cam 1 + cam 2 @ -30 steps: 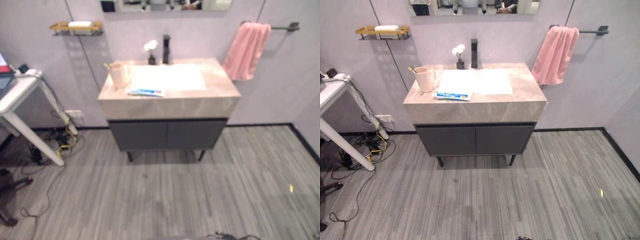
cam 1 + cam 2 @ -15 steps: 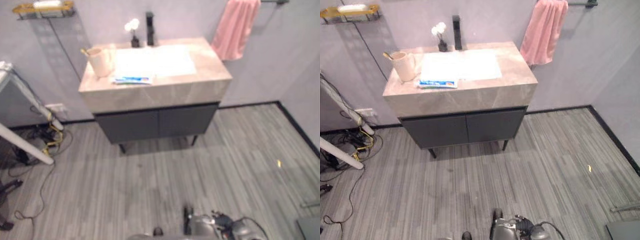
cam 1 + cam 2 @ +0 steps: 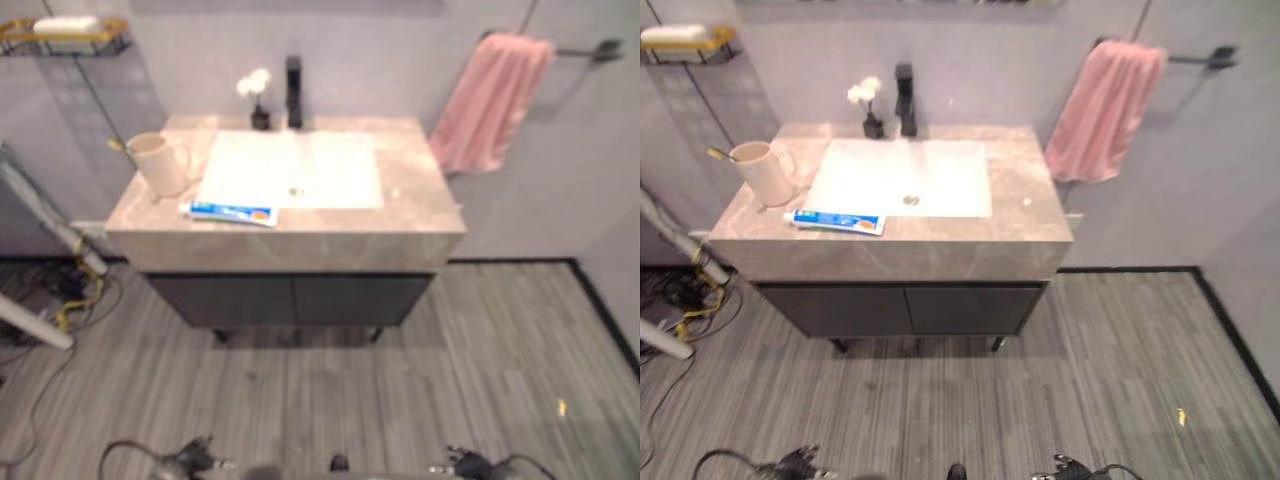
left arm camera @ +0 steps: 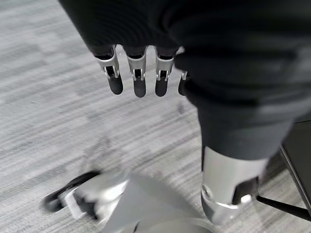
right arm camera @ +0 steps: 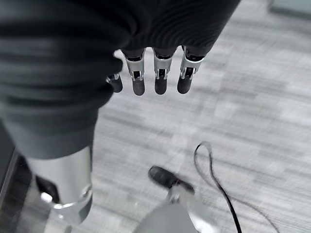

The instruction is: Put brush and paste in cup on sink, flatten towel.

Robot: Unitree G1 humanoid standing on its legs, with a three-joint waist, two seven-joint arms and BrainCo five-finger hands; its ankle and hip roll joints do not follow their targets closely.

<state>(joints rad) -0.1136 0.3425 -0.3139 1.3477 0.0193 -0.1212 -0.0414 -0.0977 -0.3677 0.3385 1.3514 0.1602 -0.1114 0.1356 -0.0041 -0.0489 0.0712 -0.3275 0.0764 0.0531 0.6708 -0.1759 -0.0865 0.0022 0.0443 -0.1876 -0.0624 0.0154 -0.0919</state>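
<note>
We stand back from the vanity (image 3: pixel 890 245) with both hands hanging low over the floor. In its wrist view our left hand (image 4: pixel 138 73) has its fingers straight and relaxed, grasping nothing; our right hand (image 5: pixel 155 73) is likewise released and empty.

Risks from here, as we judge them:
- The toothpaste tube (image 3: pixel 833 221) lies close to the counter's front edge, left of centre in the frame. A clumsy sideways contact could push it off onto the floor.
- The cup (image 3: pixel 762 172) stands upright at the counter's left end, near that edge (a toothbrush (image 3: pixel 722 154) already leans out of it). Inserting the tube at an angle could tip the cup or knock the brush out.
- The pink towel (image 3: pixel 1104 112) hangs bunched on the wall bar (image 3: pixel 1200 58) at the upper right. A downward pull rather than a sideways spread could drag it off the bar.

Count: one cup, one toothbrush, one toothpaste tube, one towel, one black faucet (image 3: pixel 905 98), one small vase of white flowers (image 3: pixel 869 106), one basin (image 3: pixel 902 177).
</note>
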